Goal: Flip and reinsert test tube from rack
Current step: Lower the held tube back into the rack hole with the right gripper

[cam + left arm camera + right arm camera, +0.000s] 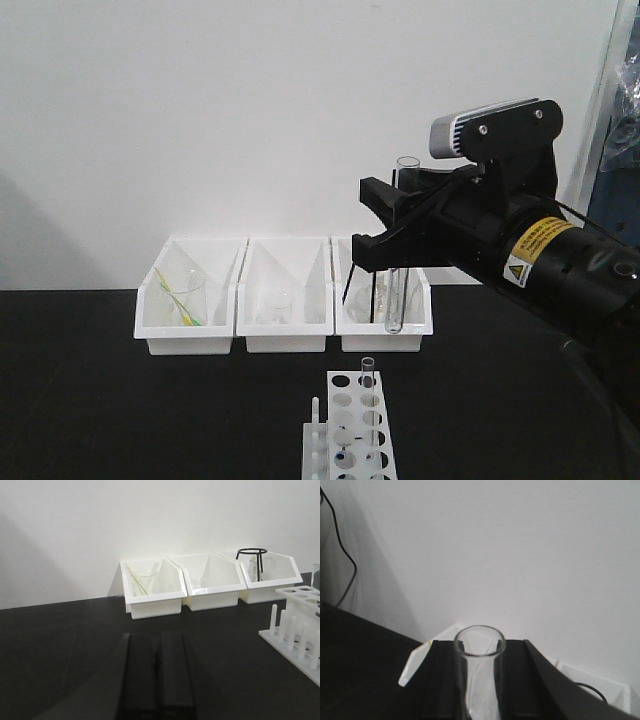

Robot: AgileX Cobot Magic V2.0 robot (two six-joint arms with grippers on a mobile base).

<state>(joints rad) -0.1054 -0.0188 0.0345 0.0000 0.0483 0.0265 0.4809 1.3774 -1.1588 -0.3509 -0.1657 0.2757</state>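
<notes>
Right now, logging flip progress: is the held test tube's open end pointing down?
No, the test tube in the right end effector has its open rim up, rounded end down.

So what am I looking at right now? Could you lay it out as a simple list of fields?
right gripper: shut on the test tube, held upright in the air, open end up
rack: on the black table, lower than the held tube
other tube: standing in a rack hole
left gripper: shut, holding nothing, low over the table
bins: three, white, in a row by the wall
</notes>
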